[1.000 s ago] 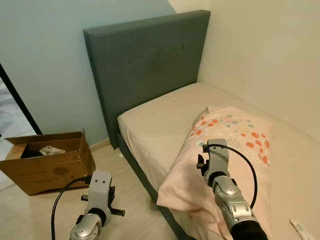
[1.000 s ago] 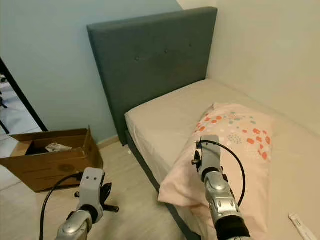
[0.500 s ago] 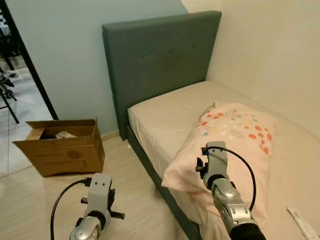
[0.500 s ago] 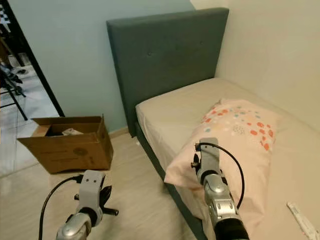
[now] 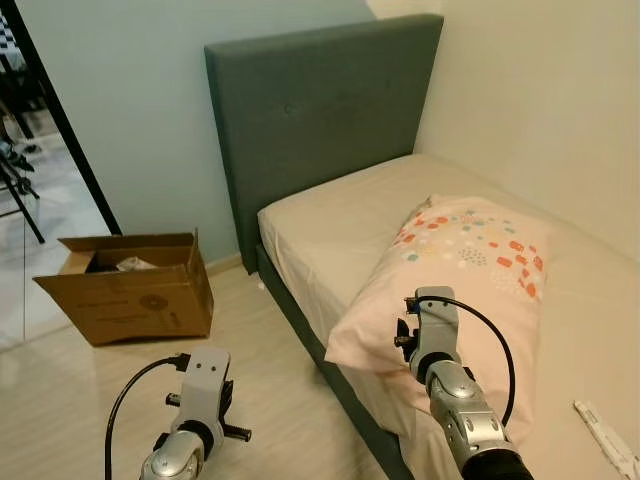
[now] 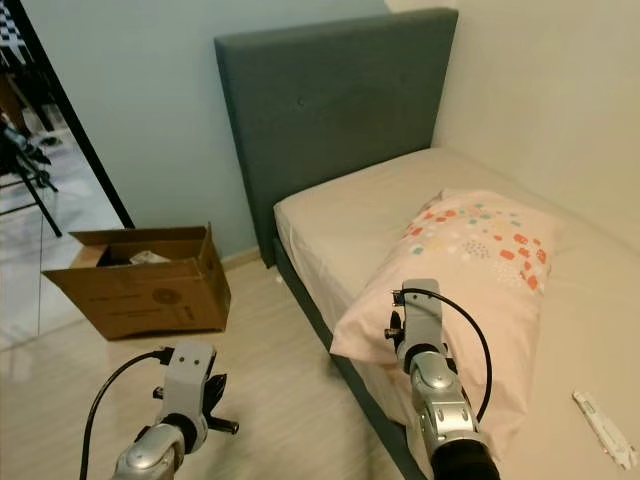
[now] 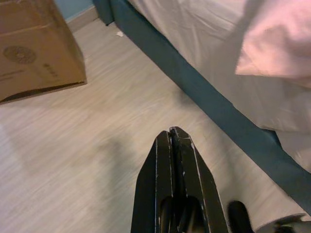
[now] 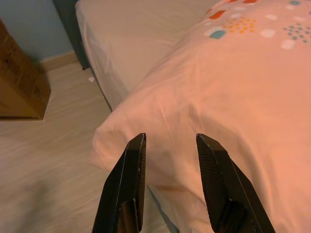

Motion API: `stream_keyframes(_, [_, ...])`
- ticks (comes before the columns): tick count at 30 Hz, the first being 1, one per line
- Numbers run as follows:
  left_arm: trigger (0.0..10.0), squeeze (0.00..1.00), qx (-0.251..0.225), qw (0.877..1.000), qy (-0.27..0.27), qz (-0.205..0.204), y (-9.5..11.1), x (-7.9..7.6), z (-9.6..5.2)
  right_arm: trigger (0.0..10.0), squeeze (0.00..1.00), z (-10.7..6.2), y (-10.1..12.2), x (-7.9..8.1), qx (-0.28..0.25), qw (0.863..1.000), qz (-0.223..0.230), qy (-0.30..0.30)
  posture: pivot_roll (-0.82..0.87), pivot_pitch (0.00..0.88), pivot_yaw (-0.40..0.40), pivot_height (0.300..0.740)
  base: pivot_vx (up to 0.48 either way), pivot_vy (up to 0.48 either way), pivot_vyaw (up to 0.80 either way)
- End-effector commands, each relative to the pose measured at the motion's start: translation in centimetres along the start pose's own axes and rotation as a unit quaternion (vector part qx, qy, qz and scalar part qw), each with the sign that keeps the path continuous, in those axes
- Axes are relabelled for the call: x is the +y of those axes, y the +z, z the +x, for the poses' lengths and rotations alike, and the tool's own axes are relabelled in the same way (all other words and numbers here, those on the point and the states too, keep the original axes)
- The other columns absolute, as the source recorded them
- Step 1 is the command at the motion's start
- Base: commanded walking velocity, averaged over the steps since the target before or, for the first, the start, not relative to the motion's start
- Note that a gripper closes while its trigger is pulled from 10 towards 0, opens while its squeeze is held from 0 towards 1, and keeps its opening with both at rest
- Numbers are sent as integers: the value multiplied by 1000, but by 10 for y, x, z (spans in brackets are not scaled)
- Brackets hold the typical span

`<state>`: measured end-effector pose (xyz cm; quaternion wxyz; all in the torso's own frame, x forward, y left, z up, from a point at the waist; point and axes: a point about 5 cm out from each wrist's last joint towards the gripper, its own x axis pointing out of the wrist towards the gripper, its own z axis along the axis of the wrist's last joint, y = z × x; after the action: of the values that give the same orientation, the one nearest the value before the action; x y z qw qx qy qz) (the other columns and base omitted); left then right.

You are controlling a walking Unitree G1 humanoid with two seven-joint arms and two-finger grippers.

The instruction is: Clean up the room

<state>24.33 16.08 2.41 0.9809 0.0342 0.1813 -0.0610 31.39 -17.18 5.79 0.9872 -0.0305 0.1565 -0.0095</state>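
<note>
A pink pillow (image 5: 450,270) with coloured dots lies across the bed (image 5: 330,215), one corner hanging over the bed's near edge. My right gripper (image 8: 170,145) is open just above that hanging corner of the pillow (image 8: 214,82), holding nothing. My left gripper (image 7: 173,133) is shut and empty, held well above the wooden floor (image 7: 73,145) beside the bed. The right arm (image 5: 435,340) reaches over the pillow and the left arm (image 5: 200,400) hangs lower left.
An open cardboard box (image 5: 130,285) with items inside stands on the floor left of the grey headboard (image 5: 320,100). A doorway (image 5: 30,150) opens at far left. A small white strip (image 5: 605,450) lies on the mattress at lower right. A wall runs along the bed's right side.
The camera has shifted, so the bed and box sit further right in the picture than a second ago. The arms keep the same pose.
</note>
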Motion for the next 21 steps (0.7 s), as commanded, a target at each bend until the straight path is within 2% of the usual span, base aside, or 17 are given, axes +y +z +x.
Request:
stream_keyframes(1, [10000,0,17,1000,1,0,-7,-1,-2,10000,0,-1,-3,-2,8,1000,-1,-3,-25,74,-3,727,0,-480,0])
stream_keyframes(10, [10000,0,19,1000,3,-6,-7,-1,-1,10000,0,-1,-2,-2,8,1000,-3,-2,-30,80,-4,727,0,-425,0])
stream_keyframes(13, [10000,0,21,999,6,-26,-6,-1,-1,10000,0,-1,-2,-2,7,1000,-3,-2,-31,79,-5,727,0,92,0])
stream_keyframes(16, [10000,0,24,999,6,-33,-6,-2,0,10000,0,-1,-1,-3,7,1000,-3,-2,-32,78,-6,727,0,480,0])
stream_keyframes(19, [10000,0,20,999,9,-24,-5,-1,0,10000,0,0,-1,-3,7,1000,-4,-2,-33,79,-6,727,0,480,0])
stream_keyframes(21, [10000,0,18,1000,13,-11,-5,0,0,10000,0,0,-1,-3,7,1000,-5,-2,-34,79,-6,727,0,0,0])
